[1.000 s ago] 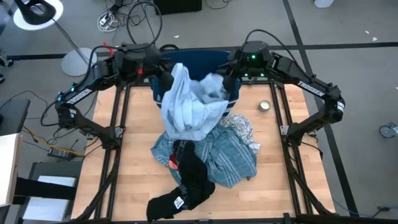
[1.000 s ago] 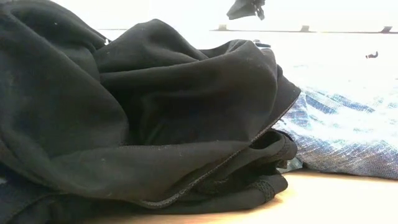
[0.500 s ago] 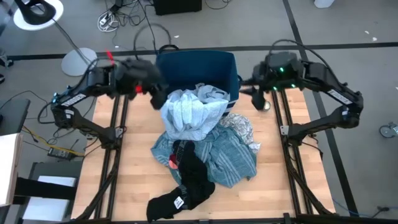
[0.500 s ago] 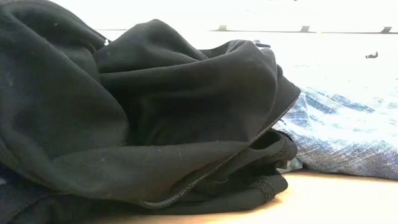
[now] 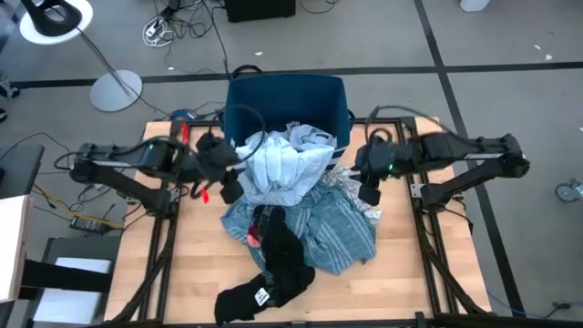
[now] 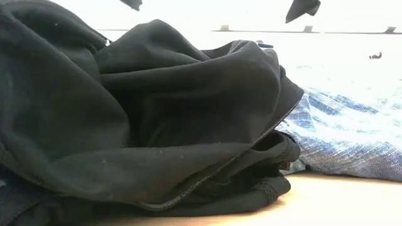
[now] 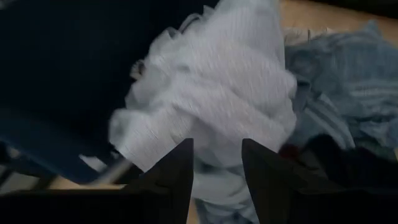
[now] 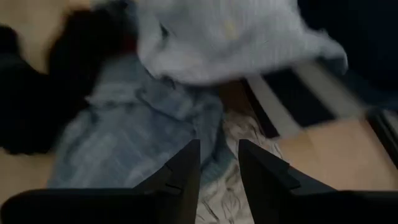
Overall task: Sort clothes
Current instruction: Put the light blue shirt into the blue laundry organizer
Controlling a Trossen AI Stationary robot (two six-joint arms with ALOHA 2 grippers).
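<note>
We judge the sorting barely begun: only the crumpled, ribbed light blue shirt (image 5: 281, 167) drapes over the dark blue plastic bin (image 5: 287, 96) at the worktop's far edge; teal striped cloth (image 5: 332, 228), black pieces (image 5: 278, 264) and white-and-grey patterned cloth (image 5: 351, 189) remain mid-worktop. Left gripper (image 7: 216, 165) and right gripper (image 8: 219, 163) flank the shirt, jaws parted, empty.

Heaped clothes (image 5: 291, 214), shirt (image 5: 278, 169) topmost
</note>
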